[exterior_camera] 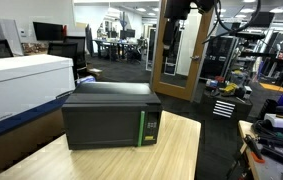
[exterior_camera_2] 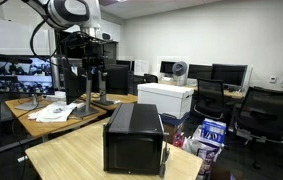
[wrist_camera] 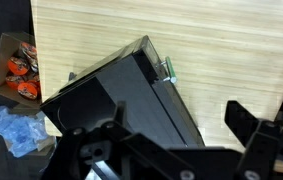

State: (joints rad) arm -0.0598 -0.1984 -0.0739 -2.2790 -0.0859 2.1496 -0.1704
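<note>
Wrist view shows two fingers (wrist_camera: 246,122) spread wide, empty, above one black microwave (wrist_camera: 131,95) on one wooden table (wrist_camera: 221,40).

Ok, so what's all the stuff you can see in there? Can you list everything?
microwave: one, black with a green strip on its front, on the table, below the gripper
table: one, light wood, under the microwave
white box: one, white, beside the table on a brown carton
carton: one, brown with orange things inside, past the table's edge
plastic bag: one, blue, next to that carton
monitors: several, black, on desks around the room
office chairs: several, black, by the desks
gripper: one, black, open, holding nothing, above the microwave
</note>
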